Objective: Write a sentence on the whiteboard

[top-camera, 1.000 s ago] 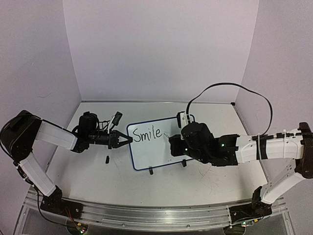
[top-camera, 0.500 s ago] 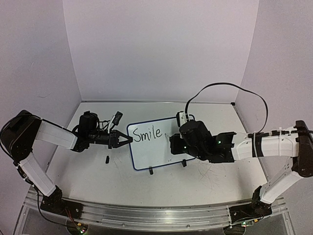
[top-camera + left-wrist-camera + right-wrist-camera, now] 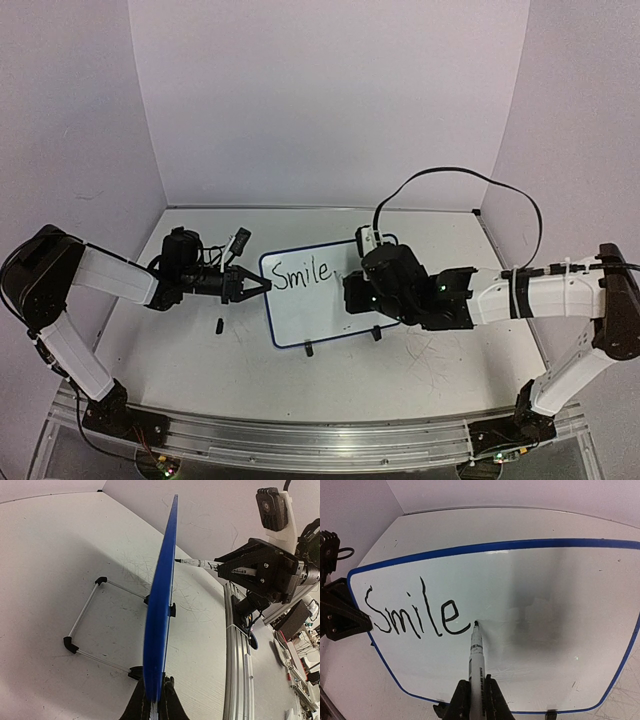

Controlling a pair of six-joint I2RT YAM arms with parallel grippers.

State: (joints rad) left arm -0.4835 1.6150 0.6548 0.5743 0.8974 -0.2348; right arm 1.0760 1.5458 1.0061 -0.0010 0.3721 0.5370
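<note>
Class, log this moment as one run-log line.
left gripper shut on whiteboard | right gripper shut on marker | tip at end of Smile

Top view high, distant; wrist views close; all share whiteboard (image 3: 310, 312).

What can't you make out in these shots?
Top view: right arm covers the marker and right gripper.
Left wrist view: whiteboard edge-on, so the sentence is hidden.
Right wrist view: marker label too small to read.
Top view: small black bit too small to identify.
</note>
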